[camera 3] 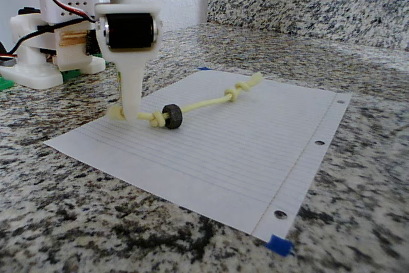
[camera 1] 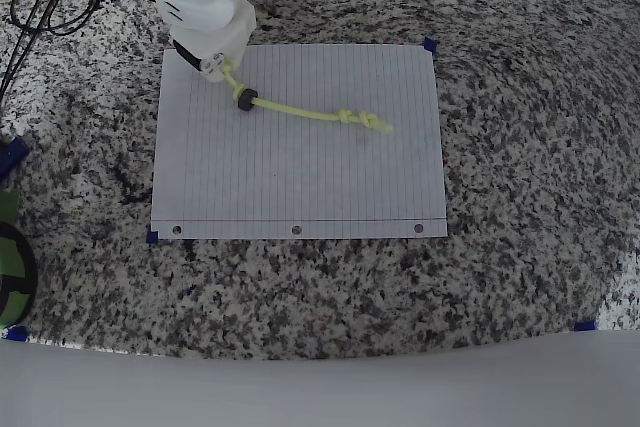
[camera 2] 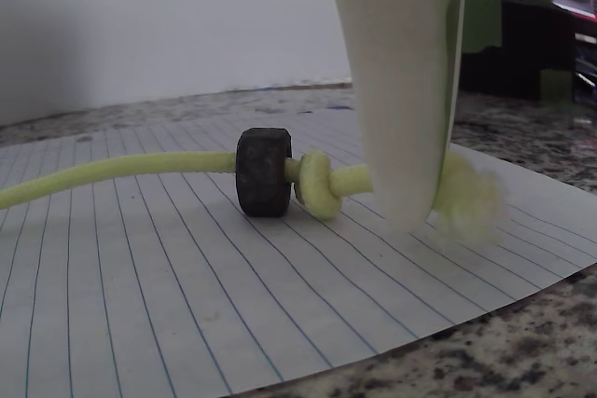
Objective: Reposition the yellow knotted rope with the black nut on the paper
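Note:
The paper [camera 1: 300,182] lies flat on the granite counter, its punched holes along the near edge in the overhead view. Across its upper half lies the yellow knotted rope [camera 1: 305,112], running from the top left corner toward the centre right, with a knot cluster near its right end. The black nut [camera 1: 243,100] sits on the rope close to the left end, against a small knot. My white gripper [camera 1: 213,65] points down at that left end and is shut on the rope just past the knot. In the wrist view the nut [camera 2: 263,172] stands upright and the rope's frayed tip [camera 2: 466,200] sticks out behind the finger [camera 2: 401,90].
Blue tape marks [camera 1: 430,45] hold the paper's corners. Black cables [camera 1: 40,2] loop at the top left of the counter. A green and black object [camera 1: 10,262] sits at the left edge. The arm's base [camera 3: 45,55] stands behind the paper, a granite backsplash [camera 3: 307,4] beyond.

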